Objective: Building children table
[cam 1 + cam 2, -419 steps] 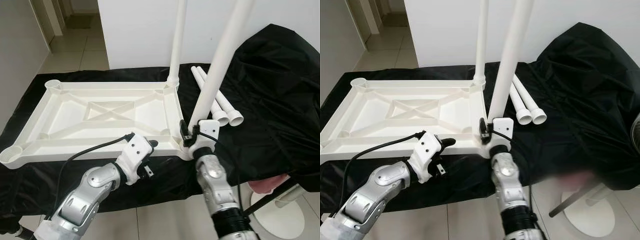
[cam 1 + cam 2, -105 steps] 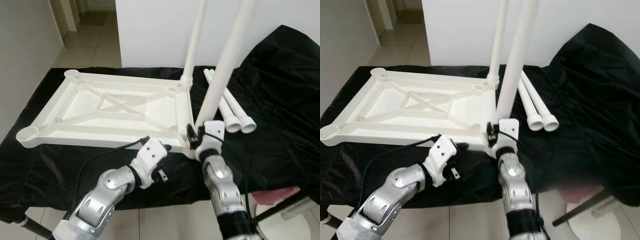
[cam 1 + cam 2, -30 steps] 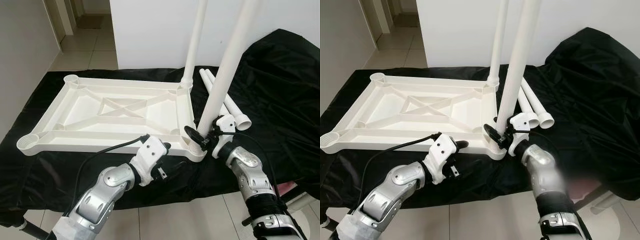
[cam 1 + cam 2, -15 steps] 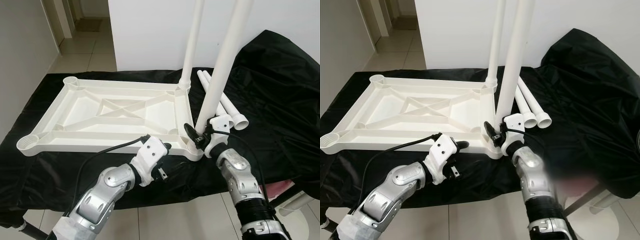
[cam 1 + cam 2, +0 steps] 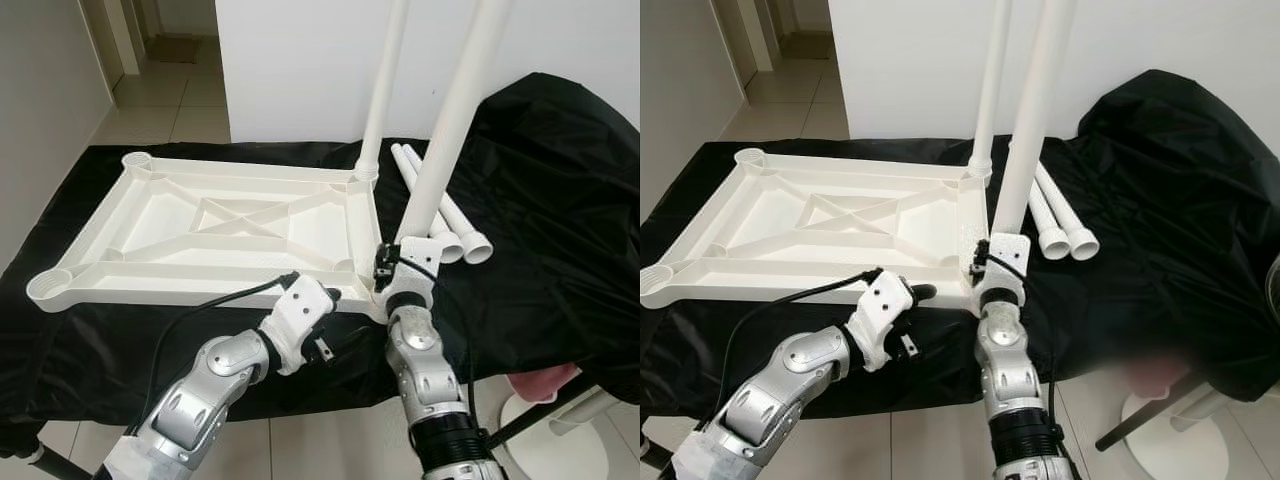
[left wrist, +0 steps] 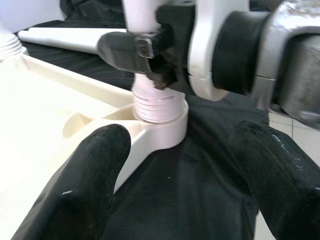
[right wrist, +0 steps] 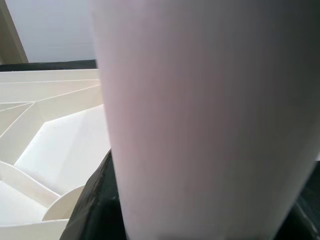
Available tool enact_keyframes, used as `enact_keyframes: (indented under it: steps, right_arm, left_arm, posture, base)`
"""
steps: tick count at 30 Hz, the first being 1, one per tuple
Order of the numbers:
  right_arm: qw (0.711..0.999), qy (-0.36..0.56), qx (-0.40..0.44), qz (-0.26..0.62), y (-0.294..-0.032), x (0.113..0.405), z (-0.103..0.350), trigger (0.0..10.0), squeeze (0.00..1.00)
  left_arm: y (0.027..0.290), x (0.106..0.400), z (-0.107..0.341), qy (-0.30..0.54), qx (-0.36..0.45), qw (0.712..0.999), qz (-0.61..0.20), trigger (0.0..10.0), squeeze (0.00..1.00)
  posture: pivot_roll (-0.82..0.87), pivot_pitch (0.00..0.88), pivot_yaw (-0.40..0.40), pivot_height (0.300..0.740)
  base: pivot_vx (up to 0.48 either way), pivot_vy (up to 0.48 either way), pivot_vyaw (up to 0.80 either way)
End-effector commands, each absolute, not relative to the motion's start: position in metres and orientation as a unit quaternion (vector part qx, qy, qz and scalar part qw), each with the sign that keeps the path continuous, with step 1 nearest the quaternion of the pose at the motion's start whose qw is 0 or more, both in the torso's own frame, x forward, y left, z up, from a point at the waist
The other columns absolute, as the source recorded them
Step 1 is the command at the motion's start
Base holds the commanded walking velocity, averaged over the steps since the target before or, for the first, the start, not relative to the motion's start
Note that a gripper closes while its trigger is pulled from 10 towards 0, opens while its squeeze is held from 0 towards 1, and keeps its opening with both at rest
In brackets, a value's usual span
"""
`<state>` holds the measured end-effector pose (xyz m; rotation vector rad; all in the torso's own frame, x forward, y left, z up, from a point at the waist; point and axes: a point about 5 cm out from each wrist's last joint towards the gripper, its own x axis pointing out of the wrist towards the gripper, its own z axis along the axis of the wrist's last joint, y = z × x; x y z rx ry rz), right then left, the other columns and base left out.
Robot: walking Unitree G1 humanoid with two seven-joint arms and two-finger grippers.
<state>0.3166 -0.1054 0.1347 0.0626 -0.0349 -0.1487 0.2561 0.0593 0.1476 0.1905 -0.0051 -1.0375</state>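
While the right gripper [image 5: 392, 272] is clamping the base of the near leg [image 5: 452, 120], which is standing in the near right corner socket of the upturned table top [image 5: 160, 235], the left gripper [image 6: 175, 165] is hovering with fingers [image 6: 95, 175] spread just beside that corner, seemingly not touching; two loose legs [image 5: 448, 212] are lying on the black cloth [image 5: 540, 220] beyond

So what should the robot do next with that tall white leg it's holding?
Probably keep twisting the leg down. The right gripper is shut on its base, and the left wrist view shows screw threads still above the corner socket of the tabletop. The left gripper waits open beside it.
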Motion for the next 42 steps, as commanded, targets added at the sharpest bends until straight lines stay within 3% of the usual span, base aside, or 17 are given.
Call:
enact_keyframes:
  steps: [1, 6, 7, 9, 10, 11, 12, 19, 20, 21, 28, 30, 40, 41, 42]
  right_arm:
    - [0.995, 0.048, 0.038, -0.076, -0.103, 0.31, 0.109, 10.0, 0.0]
    - [0.996, 0.034, 0.036, -0.068, -0.104, 0.309, 0.112, 10.0, 0.0]
    - [0.998, 0.018, 0.045, -0.046, -0.104, 0.307, 0.115, 10.0, 0.27]
    - [0.998, 0.007, 0.051, -0.03, -0.104, 0.307, 0.117, 10.0, 0.27]
    - [0.999, -0.002, 0.05, -0.017, -0.105, 0.306, 0.12, 10.0, 0.47]
    - [0.999, -0.002, 0.05, -0.017, -0.105, 0.306, 0.12, 10.0, 0.47]
    - [0.998, -0.008, 0.056, -0.006, -0.104, 0.305, 0.122, 10.0, 1.0]
    - [0.999, -0.016, 0.037, 0.0, -0.114, 0.306, 0.124, 10.0, 1.0]
    - [0.999, -0.021, 0.038, 0.027, -0.116, 0.306, 0.126, 10.0, 0.57]
    - [0.997, -0.029, 0.035, 0.054, -0.118, 0.306, 0.128, 10.0, 0.0]
    - [0.985, -0.046, 0.018, 0.167, -0.126, 0.306, 0.132, 10.0, 0.0]
    - [0.968, -0.047, -0.012, 0.246, -0.128, 0.31, 0.133, 10.0, 0.0]
    - [0.938, -0.05, -0.083, 0.332, -0.134, 0.327, 0.141, 10.0, 0.0]
    - [0.936, -0.048, -0.088, 0.337, -0.135, 0.327, 0.14, 3.3, 0.0]
    - [0.932, -0.045, -0.091, 0.347, -0.136, 0.327, 0.139, 0.0, 0.0]
  left_arm:
    - [0.063, 0.258, 0.148, -0.003, 0.095, 0.865, -0.493, 10.0, 0.0]
    - [0.062, 0.257, 0.148, -0.003, 0.097, 0.863, -0.496, 10.0, 0.0]
    - [0.061, 0.255, 0.147, -0.002, 0.095, 0.862, -0.498, 10.0, 0.0]
    - [0.06, 0.254, 0.147, -0.002, 0.094, 0.861, -0.499, 10.0, 0.0]
    - [0.058, 0.253, 0.146, -0.002, 0.092, 0.86, -0.501, 10.0, 0.0]
    - [0.058, 0.253, 0.146, -0.002, 0.092, 0.86, -0.501, 10.0, 0.0]
    - [0.057, 0.252, 0.146, -0.001, 0.092, 0.86, -0.502, 10.0, 0.0]
    - [0.056, 0.252, 0.146, -0.001, 0.089, 0.858, -0.506, 10.0, 0.0]
    - [0.056, 0.252, 0.146, -0.001, 0.089, 0.857, -0.507, 10.0, 0.0]
    - [0.055, 0.252, 0.146, -0.001, 0.089, 0.857, -0.508, 10.0, 0.0]
    - [0.055, 0.255, 0.148, -0.005, 0.09, 0.857, -0.507, 10.0, 0.0]
    - [0.055, 0.258, 0.148, -0.006, 0.094, 0.856, -0.509, 10.0, 0.0]
    - [0.051, 0.266, 0.151, -0.015, 0.103, 0.851, -0.514, 10.0, 0.0]
    - [0.051, 0.267, 0.152, -0.018, 0.104, 0.851, -0.514, 10.0, 0.0]
    - [0.051, 0.268, 0.154, -0.021, 0.105, 0.852, -0.513, 10.0, 0.0]
  posture:
    - [0.0, 0.002, -0.016, 0.74]
    - [0.0, 0.005, -0.018, 0.74]
    - [0.0, 0.005, -0.014, 0.74]
    - [0.0, 0.005, -0.014, 0.74]
    - [-0.01, 0.011, -0.012, 0.74]
    - [-0.01, 0.011, -0.012, 0.74]
    - [-0.01, 0.011, -0.012, 0.74]
    - [-0.02, 0.016, -0.01, 0.74]
    - [-0.02, 0.016, -0.009, 0.74]
    - [-0.02, 0.021, -0.009, 0.74]
    - [-0.03, 0.009, -0.003, 0.74]
    - [-0.04, 0.0, 0.012, 0.74]
    - [-0.05, 0.0, 0.017, 0.74]
    - [-0.04, 0.0, 0.012, 0.74]
    - [-0.04, 0.0, 0.012, 0.74]
  base:
    - [0.0, 0.0, 0.0]
    - [0.0, 0.0, 0.0]
    - [0.0, 0.0, 0.0]
    - [0.0, 0.0, 0.0]
    - [0.0, 0.0, 0.0]
    - [0.0, 0.0, 0.0]
    - [0.0, 0.0, 0.0]
    - [0.0, 0.0, 0.0]
    - [0.0, 0.0, 0.0]
    - [0.0, 0.0, 0.0]
    - [0.0, 0.0, 0.0]
    - [0.0, 0.0, 0.0]
    - [0.0, 0.0, 0.0]
    - [0.0, 0.0, 0.0]
    - [0.0, 0.0, 0.0]
